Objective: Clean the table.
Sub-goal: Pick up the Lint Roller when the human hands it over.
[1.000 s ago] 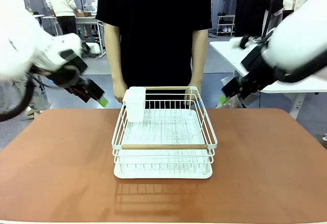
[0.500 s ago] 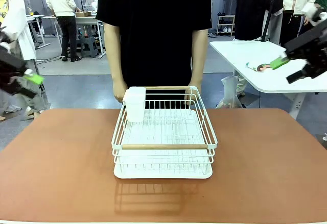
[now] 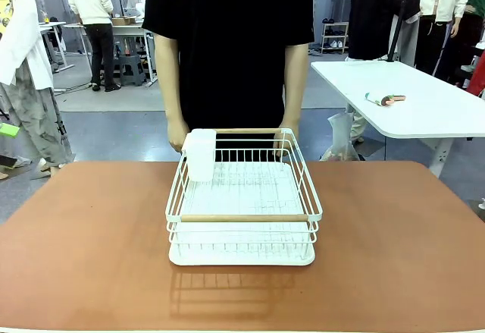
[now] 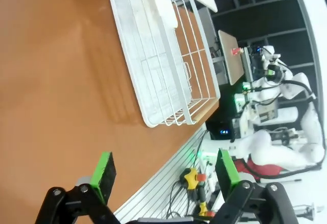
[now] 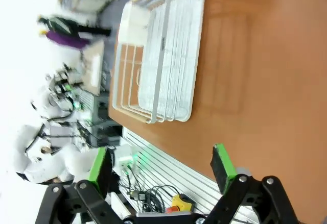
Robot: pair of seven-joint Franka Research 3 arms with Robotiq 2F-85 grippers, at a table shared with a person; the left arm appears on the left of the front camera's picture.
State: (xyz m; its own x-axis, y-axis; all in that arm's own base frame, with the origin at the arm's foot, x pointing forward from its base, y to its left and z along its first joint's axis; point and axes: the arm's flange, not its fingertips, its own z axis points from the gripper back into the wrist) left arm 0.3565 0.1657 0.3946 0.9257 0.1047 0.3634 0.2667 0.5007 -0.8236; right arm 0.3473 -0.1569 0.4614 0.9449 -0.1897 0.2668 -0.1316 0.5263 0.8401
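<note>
The reddish-brown table (image 3: pixel 91 249) carries a white wire dish rack (image 3: pixel 242 215) at its middle, with a white cup holder (image 3: pixel 201 153) hooked on its far left corner. A person stands behind it, one hand (image 3: pixel 178 134) and the other hand (image 3: pixel 286 133) at the rack's far rim. My left gripper (image 4: pixel 164 172) is open with nothing between its fingers, high above the table (image 4: pixel 51 81) and well back from the rack (image 4: pixel 163 66). One green pad (image 3: pixel 7 130) of it peeks in at the front view's left edge. My right gripper (image 5: pixel 161 167) is also open and empty, off the table's (image 5: pixel 255 81) near side, far from the rack (image 5: pixel 158 66).
A white-topped table (image 3: pixel 424 113) stands at the back right with a small brush-like item (image 3: pixel 385 99) on it. People stand farther back. Under the near table edge, the wrist views show a slotted metal base (image 4: pixel 168 188) with cables.
Both arms have pulled back outward from beside the rack's far corners and left the front view almost entirely. The rack and the person have not moved.
</note>
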